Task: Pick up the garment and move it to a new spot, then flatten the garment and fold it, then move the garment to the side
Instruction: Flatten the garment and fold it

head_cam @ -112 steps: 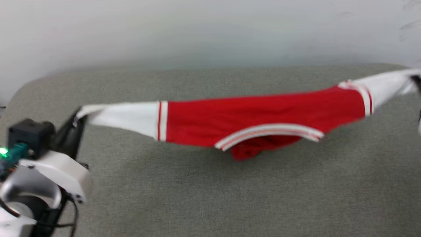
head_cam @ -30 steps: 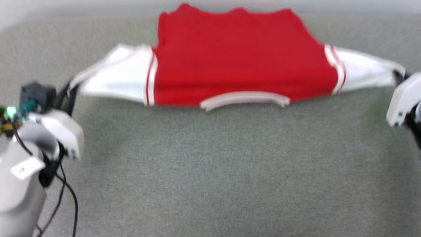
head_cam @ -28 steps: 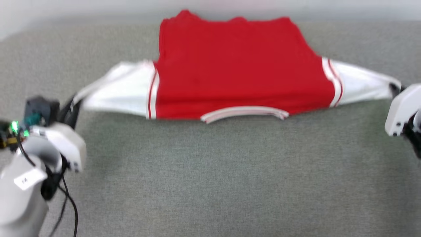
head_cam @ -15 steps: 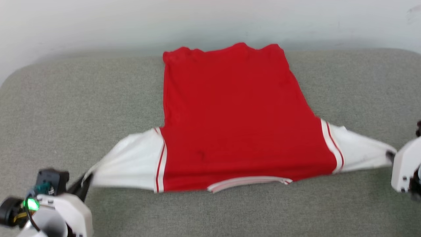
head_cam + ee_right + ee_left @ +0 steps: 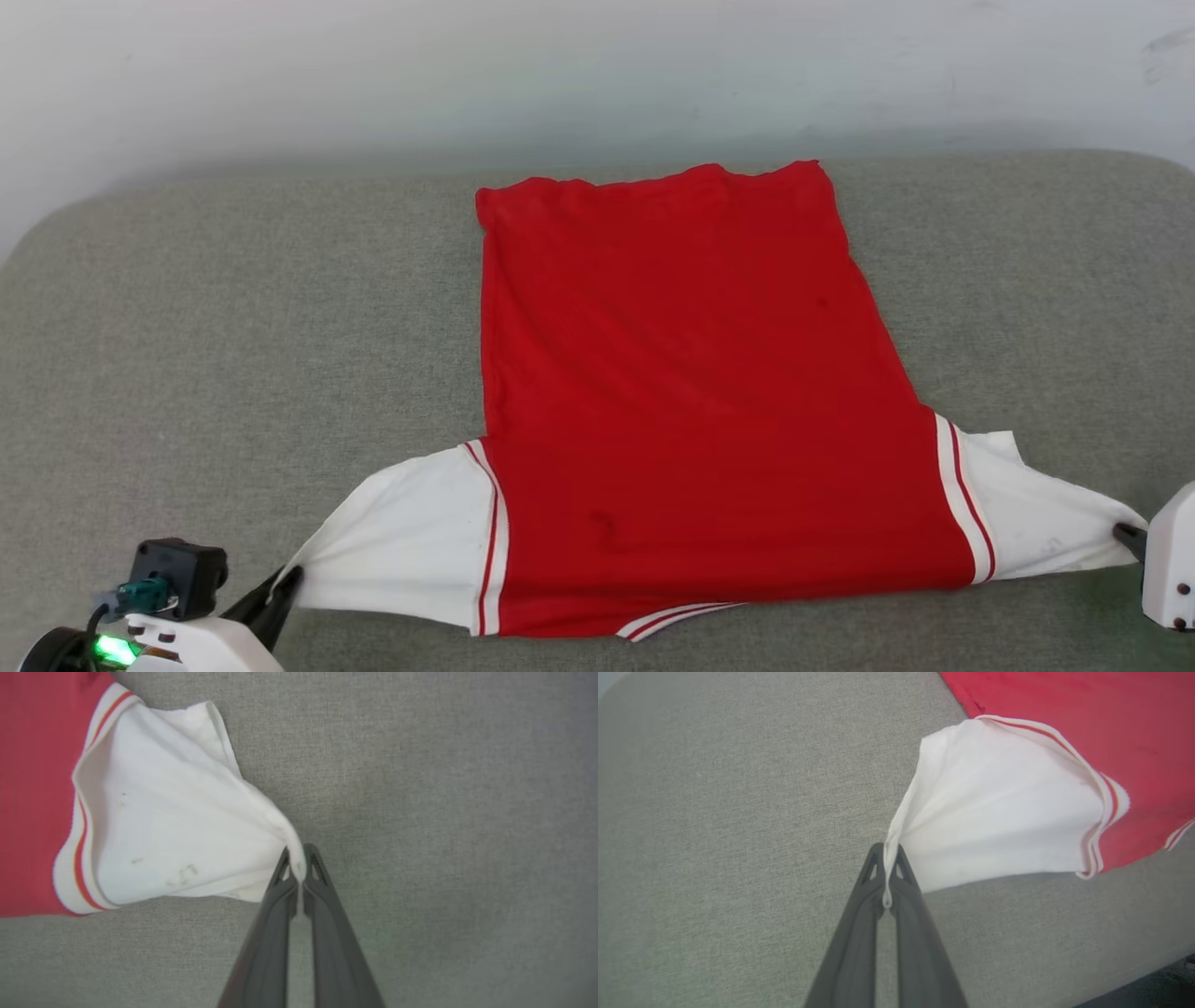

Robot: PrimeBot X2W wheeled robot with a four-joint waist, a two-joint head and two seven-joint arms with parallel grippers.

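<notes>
The garment (image 5: 691,401), a red T-shirt with white sleeves and striped trim, lies spread on the grey cushion with its plain side up, hem toward the wall and collar at the near edge. My left gripper (image 5: 285,583) is shut on the tip of the left white sleeve (image 5: 994,812), at the lower left of the head view. In the left wrist view the left gripper (image 5: 887,858) pinches the cloth between its dark fingers. My right gripper (image 5: 1125,534) is shut on the tip of the right sleeve (image 5: 177,826); the right wrist view shows the right gripper (image 5: 299,856) pinching it. Both sleeves are pulled taut outward.
The grey cushion (image 5: 233,327) stretches wide on both sides of the shirt. A pale wall (image 5: 560,75) rises right behind the cushion's far edge. The cushion's near edge (image 5: 1148,970) drops off at the lower right of the left wrist view.
Both grippers have drawn the sleeves toward the near edge, and the red body now lies laid out flat on the cushion. The head camera has also shifted.
</notes>
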